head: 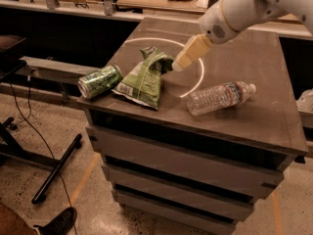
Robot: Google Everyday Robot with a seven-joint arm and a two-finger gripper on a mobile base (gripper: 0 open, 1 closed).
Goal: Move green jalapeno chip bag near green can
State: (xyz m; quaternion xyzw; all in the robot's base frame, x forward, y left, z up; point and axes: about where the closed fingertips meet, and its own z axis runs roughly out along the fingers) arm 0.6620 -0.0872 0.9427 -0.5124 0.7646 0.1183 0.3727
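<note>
Bench [254, 106] of dark brown, with drawer fronts [186, 155] stacked below its top, is carrying three things along its near half. The green jalapeno chip bag [144, 77] is lying crumpled near the front left part of the top, its pinched upper end standing up and pointing toward the back, its flatter end with the white label patch spreading toward the front edge. The green can [99, 81] is lying on its side at the front left corner, one silver end facing out to the left, the other end just beside the bag's lower left corner. Whether the two are touching cannot be told.

The gripper [178, 66] is reaching down and to the left from the white arm [234, 11] that is coming in from the upper right. Its cream-coloured tip is showing right at the upper right edge of the bag, well above the bench top. From this angle the jaws are showing as one pale block, so whether they are parted or clamping the foil cannot be told.

A clear water bottle [220, 97] is lying on its side to the right of the bag, its cap pointing right and a little back, apart from both the bag and the gripper. A thin white ring [202, 72] marked on the bench top is curving between bag and bottle. Left of the bench, a black stand leg [54, 173] is resting on the speckled floor [39, 131].
</note>
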